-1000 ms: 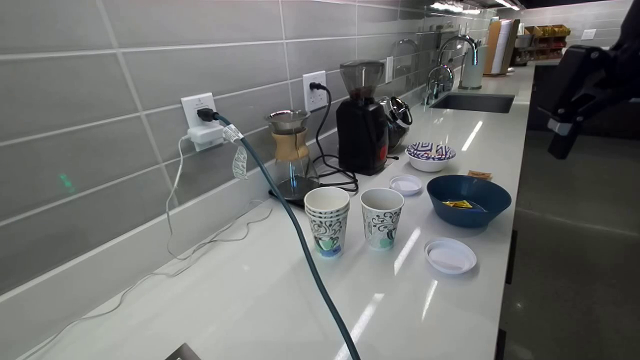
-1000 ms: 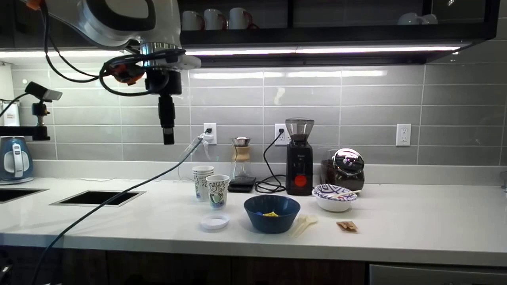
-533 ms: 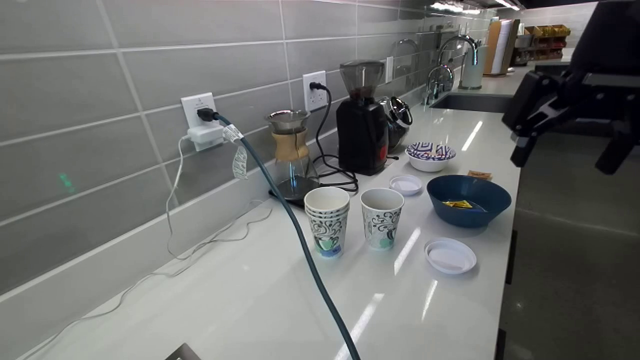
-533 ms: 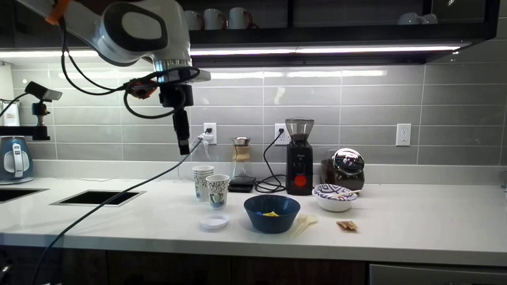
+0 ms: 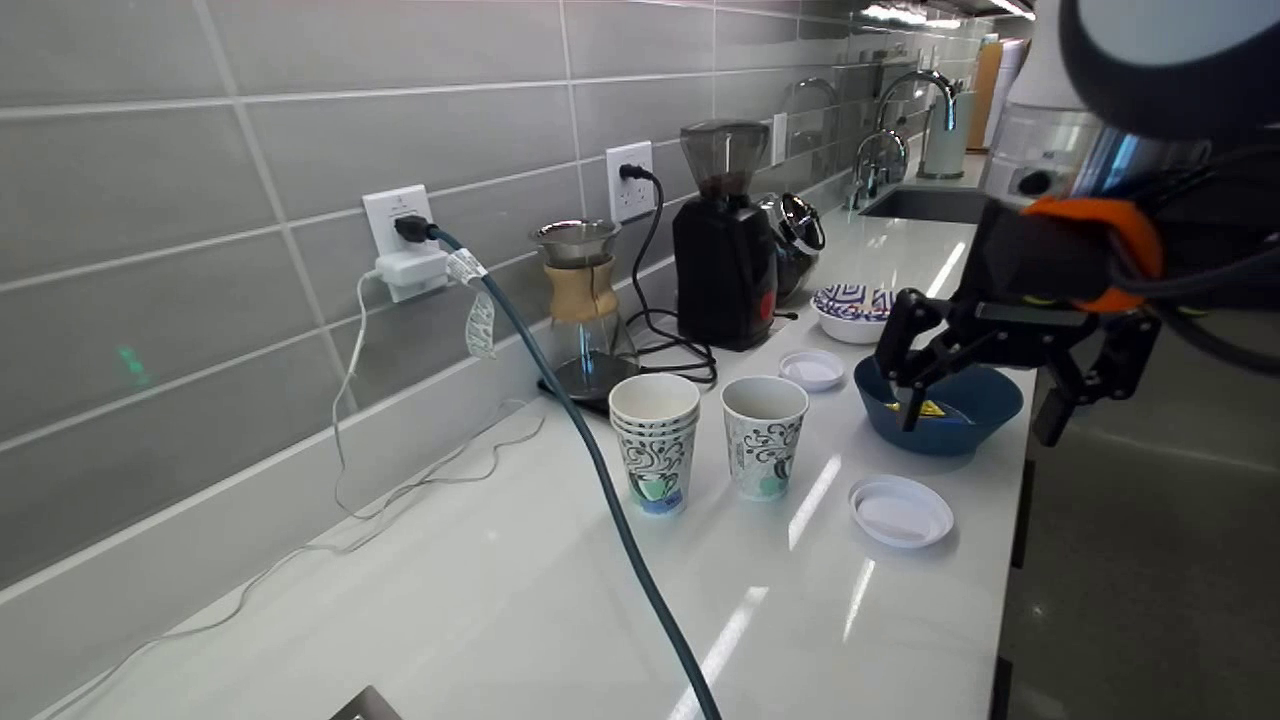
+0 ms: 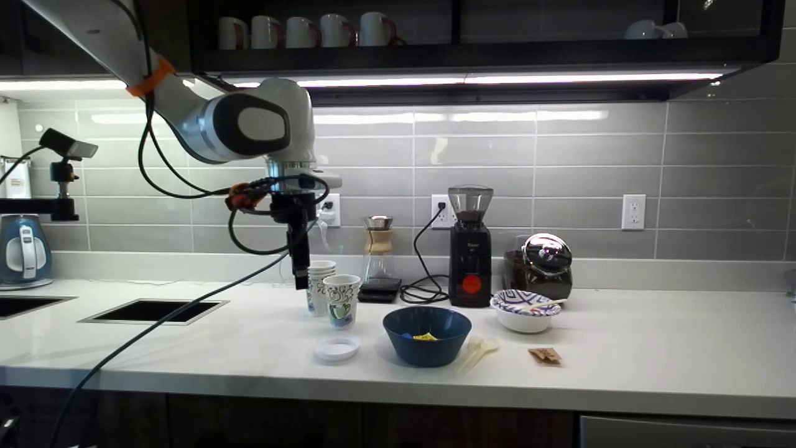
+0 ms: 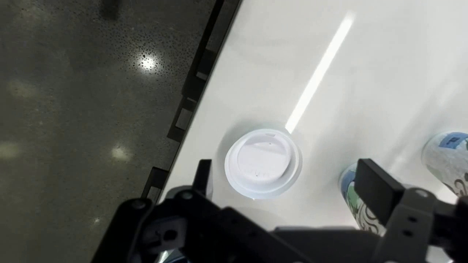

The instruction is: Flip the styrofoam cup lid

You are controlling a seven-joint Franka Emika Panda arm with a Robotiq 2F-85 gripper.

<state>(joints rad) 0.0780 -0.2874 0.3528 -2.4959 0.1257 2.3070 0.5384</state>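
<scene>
In an exterior view we see a blue bowl (image 6: 428, 353) on the worktop (image 6: 653, 348), pale cutlery (image 6: 481, 350) just right of it, patterned paper cups (image 6: 341, 303) to its left and, on the far side, a black grinder (image 6: 471, 258)

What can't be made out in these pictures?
Wrist view: faint marks on the lid, too small to read; its downward face, hidden by the lid itself.
Wrist view: rightmost cup, cut off by the right edge.
In an exterior view: right part of the patterned bowl, hidden behind the tool.
</scene>
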